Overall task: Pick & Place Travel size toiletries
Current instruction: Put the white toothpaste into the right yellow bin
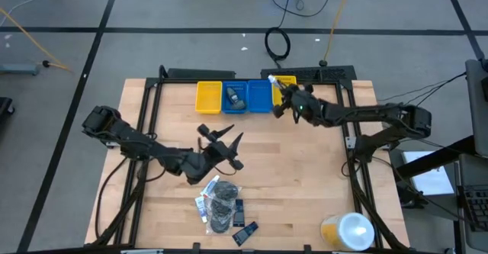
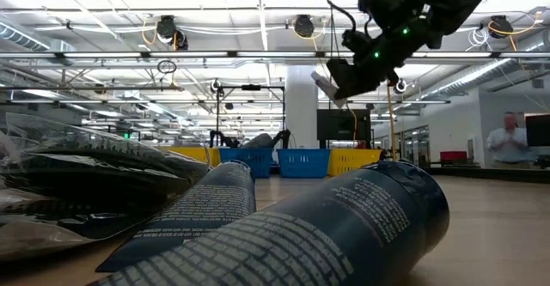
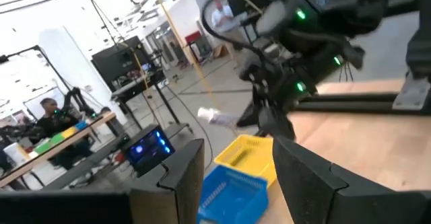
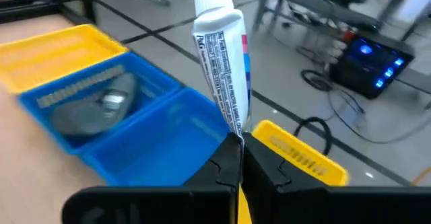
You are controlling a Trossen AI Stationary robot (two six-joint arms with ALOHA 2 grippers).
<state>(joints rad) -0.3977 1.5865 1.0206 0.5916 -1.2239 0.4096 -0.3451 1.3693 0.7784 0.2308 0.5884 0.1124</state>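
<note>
My right gripper (image 4: 240, 158) is shut on a white tube (image 4: 222, 62) with blue and red print, high over the far-edge bins, about above the right yellow bin (image 4: 296, 150). In the high view the tube (image 1: 273, 79) sticks out past the gripper (image 1: 280, 91) toward the far edge. My left gripper (image 1: 225, 141) hovers open at mid-table with nothing between its fingers (image 3: 182, 177), just far of the pile of toiletries (image 1: 221, 202). That pile of dark tubes, packets and a clear bag lies on the table near the front edge. My right gripper pinches the tube's flat crimped end (image 4: 235, 131) between its two fingertips. The fingers run along the tube, slanting slightly down toward the far edge. The tube stands out beyond the fingertips, lifted clear above the bins (image 2: 327, 86).
Several bins stand in a row at the far edge: yellow (image 1: 207, 96), blue (image 1: 233, 98) holding a grey bottle (image 4: 101, 106), blue (image 1: 260, 95), yellow (image 1: 288, 81). A large yellow container with a white lid (image 1: 347, 231) stands at the near right corner. Dark tubes (image 2: 344, 226) fill the low view's foreground.
</note>
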